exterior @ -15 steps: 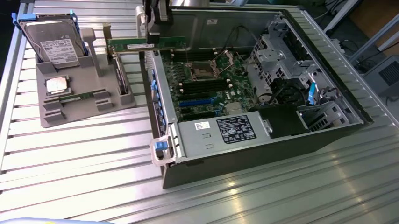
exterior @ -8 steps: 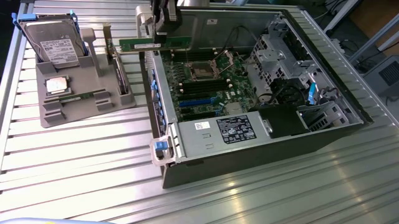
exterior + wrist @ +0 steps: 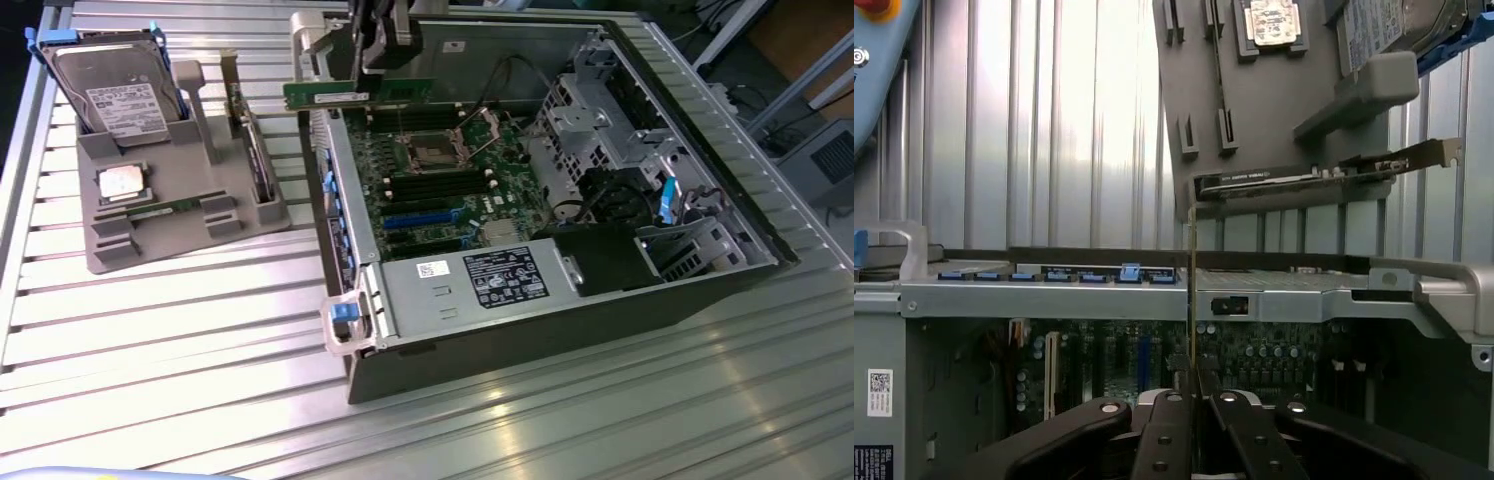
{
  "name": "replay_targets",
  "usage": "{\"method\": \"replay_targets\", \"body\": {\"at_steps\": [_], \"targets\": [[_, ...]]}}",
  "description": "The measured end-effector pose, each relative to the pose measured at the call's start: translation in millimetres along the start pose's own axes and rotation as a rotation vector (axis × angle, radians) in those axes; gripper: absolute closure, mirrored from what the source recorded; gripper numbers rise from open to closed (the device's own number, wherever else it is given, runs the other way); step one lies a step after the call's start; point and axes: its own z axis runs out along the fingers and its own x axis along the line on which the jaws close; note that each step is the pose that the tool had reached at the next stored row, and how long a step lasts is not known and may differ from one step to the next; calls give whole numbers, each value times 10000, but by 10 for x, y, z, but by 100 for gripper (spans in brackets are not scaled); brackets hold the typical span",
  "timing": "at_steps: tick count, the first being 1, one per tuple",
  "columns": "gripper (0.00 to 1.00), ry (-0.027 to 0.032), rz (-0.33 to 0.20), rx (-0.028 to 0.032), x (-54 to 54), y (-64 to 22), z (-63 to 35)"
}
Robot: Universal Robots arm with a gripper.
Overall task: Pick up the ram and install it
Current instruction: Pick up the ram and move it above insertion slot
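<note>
If you start from the wrist view, the gripper point(image 3: 1192, 398) is right up front, clenched on the ram point(image 3: 1192, 290). You see the stick edge-on, a thin strip poking straight out from between the black fingers point(image 3: 1159, 440). Just past it is the metal rim of the open computer case point(image 3: 1054, 298), with a row of little blue tabs point(image 3: 1129, 272) along it and the green motherboard point(image 3: 1274, 355) down inside. Further out is the gray parts tray point(image 3: 1274, 110), lying on the ribbed metal table point(image 3: 1054, 120). It carries a long card point(image 3: 1304, 178) standing on edge, the square silver processor chip point(image 3: 1272, 20) and, furthest away, the hard drive point(image 3: 1379, 25).

Exterior view tells the same story from another angle. Nearest the camera is the end of the case with the labelled power supply point(image 3: 501, 280) and a blue latch point(image 3: 344, 315). Behind that comes the motherboard, with the processor socket point(image 3: 434, 150) roughly mid-board and long black memory slots point(image 3: 416, 186) next to it. The ram hangs level in the air at about 11 o'clock from that socket, up over the far end of the case and not seated in any slot. One end pokes out past the case wall toward the tray. The tray sits at 9 o'clock from the case, just beside it, and a second green stick point(image 3: 171, 208) stands on edge in it at about 4 o'clock from the chip.
</note>
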Motion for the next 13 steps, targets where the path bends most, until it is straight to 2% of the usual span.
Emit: {"method": "replay_targets", "body": {"at_steps": [13], "targets": [[87, 0, 0, 0, 7, -246, -14]]}}
